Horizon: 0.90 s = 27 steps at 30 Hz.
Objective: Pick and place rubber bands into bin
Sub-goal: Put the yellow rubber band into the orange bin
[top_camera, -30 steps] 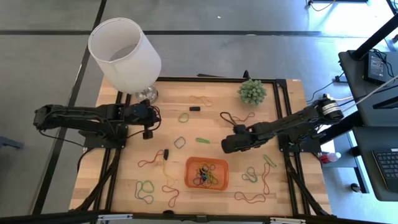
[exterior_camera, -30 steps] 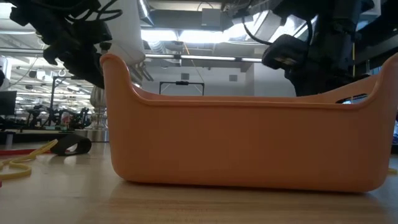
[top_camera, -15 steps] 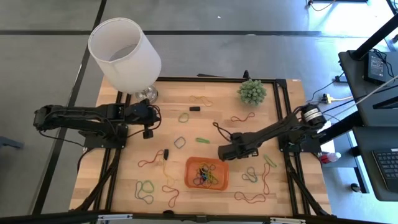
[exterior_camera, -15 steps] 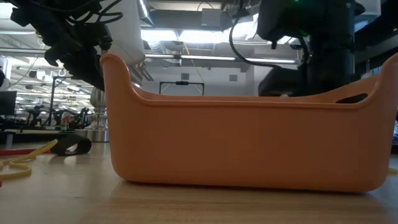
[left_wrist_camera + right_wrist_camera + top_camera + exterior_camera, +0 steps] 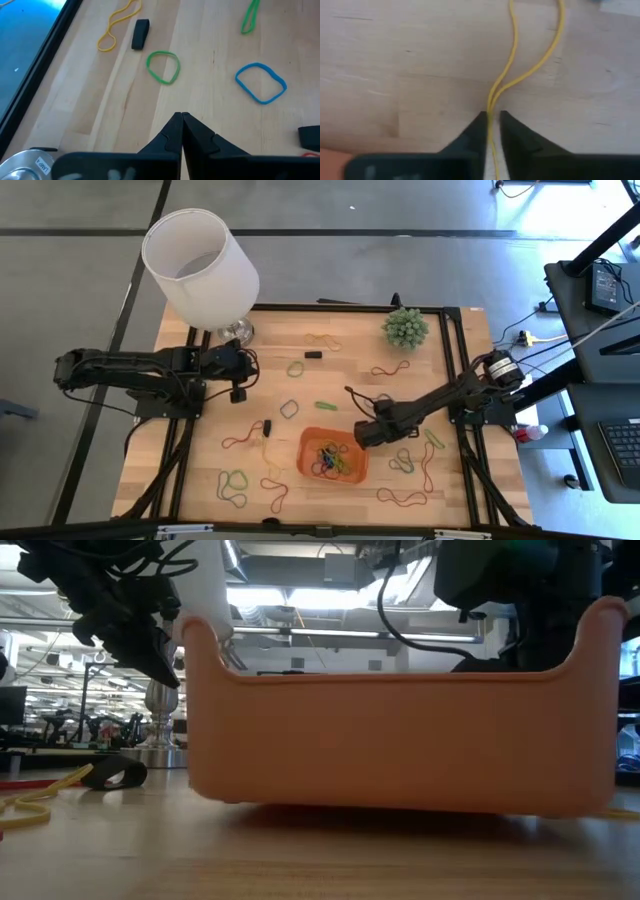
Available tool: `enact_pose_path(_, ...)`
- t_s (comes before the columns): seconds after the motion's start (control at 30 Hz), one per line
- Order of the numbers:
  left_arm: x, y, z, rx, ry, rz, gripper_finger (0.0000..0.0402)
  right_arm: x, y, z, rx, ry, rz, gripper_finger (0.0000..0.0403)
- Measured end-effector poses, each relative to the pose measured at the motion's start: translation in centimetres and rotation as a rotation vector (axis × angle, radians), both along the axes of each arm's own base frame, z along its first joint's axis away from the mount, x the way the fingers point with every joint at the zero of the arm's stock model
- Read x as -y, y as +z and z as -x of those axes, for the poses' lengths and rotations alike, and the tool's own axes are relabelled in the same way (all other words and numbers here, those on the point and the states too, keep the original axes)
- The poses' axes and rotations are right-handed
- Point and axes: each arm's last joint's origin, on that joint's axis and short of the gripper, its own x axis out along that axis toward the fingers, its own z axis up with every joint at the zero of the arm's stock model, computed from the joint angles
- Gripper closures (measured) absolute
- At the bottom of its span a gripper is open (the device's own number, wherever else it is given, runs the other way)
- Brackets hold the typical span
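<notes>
Since the earlier frame, right gripper (image 5: pixel 490 120) is being lowered at bin's (image 5: pixel 306 450) three o'clock, closing around a yellow band (image 5: pixel 530 70) for transfer; left gripper (image 5: pixel 182 120) is being kept pressed together.

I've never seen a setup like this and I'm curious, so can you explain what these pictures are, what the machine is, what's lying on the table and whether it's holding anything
It is a robot with two dark arms at a wooden table, each ending in a two-finger gripper. One picture looks straight down, one looks level across the tabletop, and two come from cameras on the wrists.

Scattered on the table are coloured rubber bands, small black pieces, a white lamp and a small green plant. The orange bin already holds several bands.

The right gripper is low beside the bin, its fingers nearly together around a yellow band on the wood; it is not yet pinched or lifted. The left gripper waits near the lamp, shut and empty.
</notes>
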Motion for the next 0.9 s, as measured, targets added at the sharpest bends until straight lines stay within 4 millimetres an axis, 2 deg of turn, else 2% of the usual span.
enact_pose_path(0.1, 0.0, 0.0, 0.0, 0.007, 0.008, 0.01, 0.04, -0.1, 0.4, 0.2, 0.016, 0.007, 0.013, 0.0393)
enact_pose_path(0.2, 0.0, 0.1, -0.1, 0.013, 0.009, 0.01, 0.0398, -0.1, 1.1, 0.3, 0.042, 0.005, 0.048, 0.039)
enact_pose_path(0.5, 0.0, 0.1, -0.1, 0.023, 0.012, 0.012, 0.0398, 0.3, 7.0, 0.5, 0.233, 0.029, 0.157, 0.0399)
enact_pose_path(0.6, 0.0, 0.1, -0.1, 0.023, 0.012, 0.012, 0.04, 0.3, 8.7, 0.4, 0.254, 0.079, 0.182, 0.0401)
enact_pose_path(0.73, 0.0, 0.2, -0.1, 0.027, 0.011, 0.01, 0.0399, 0.1, 11.6, -0.8, 0.347, 0.166, 0.279, 0.0401)
enact_pose_path(0.9, 0.0, 0.2, -0.1, 0.029, 0.015, 0.014, 0.04, -0.5, 15.2, -2.7, 0.488, 0.408, 0.353, 0.0401)
